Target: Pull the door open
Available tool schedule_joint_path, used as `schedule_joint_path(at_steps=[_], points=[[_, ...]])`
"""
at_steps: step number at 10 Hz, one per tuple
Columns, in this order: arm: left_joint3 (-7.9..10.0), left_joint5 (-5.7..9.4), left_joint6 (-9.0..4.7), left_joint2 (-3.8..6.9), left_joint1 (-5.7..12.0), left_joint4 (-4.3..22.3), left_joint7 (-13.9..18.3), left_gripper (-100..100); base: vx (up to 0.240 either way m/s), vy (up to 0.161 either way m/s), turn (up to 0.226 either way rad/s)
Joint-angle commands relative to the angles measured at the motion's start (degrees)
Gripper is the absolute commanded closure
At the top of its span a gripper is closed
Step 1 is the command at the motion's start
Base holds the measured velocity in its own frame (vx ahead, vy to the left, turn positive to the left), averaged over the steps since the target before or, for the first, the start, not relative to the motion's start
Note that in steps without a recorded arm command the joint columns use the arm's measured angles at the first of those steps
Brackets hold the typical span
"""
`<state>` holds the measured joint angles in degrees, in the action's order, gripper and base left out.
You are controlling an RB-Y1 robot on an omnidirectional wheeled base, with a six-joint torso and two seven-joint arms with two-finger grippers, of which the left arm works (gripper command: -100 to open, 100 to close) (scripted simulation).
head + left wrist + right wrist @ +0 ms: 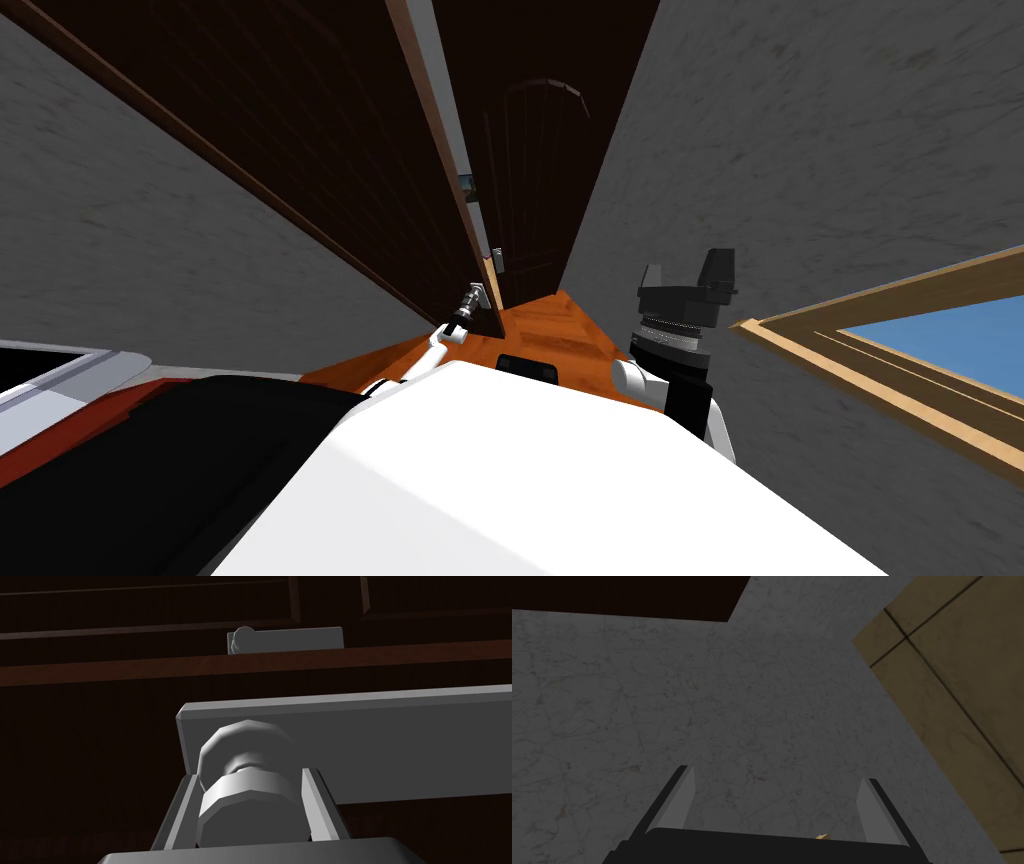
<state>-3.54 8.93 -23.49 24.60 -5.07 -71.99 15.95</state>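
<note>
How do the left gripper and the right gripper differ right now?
The left gripper is shut on the grey door knob, clamping its sides; the right gripper is open and empty. The left gripper reaches forward to the dark door; the right gripper is raised on the robot's right, away from the door. Both have two thin light grey fingers on a dark body.

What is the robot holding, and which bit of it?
The left gripper grips the grey door knob by its round sides. The right gripper holds nothing.
</note>
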Motion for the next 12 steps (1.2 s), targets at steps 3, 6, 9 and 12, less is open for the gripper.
schedule_joint_path(at_steps=[3, 6, 9, 12], points=[[-2.07, 0.19, -1.70, 2.64, -2.23, -1.8, 2.0, 100, -0.204, 0.094, -0.117], [-2.90, 0.19, -2.13, 3.28, -2.76, -2.2, 2.5, 100, -0.172, 0.078, -0.084], [-4.54, 0.32, -4.88, 6.14, -5.30, -3.3, 4.5, 100, -0.191, 0.072, -0.133], [-5.86, 0.48, -7.47, 8.88, -7.51, -4.3, 6.3, 100, -0.209, 0.114, -0.129]])
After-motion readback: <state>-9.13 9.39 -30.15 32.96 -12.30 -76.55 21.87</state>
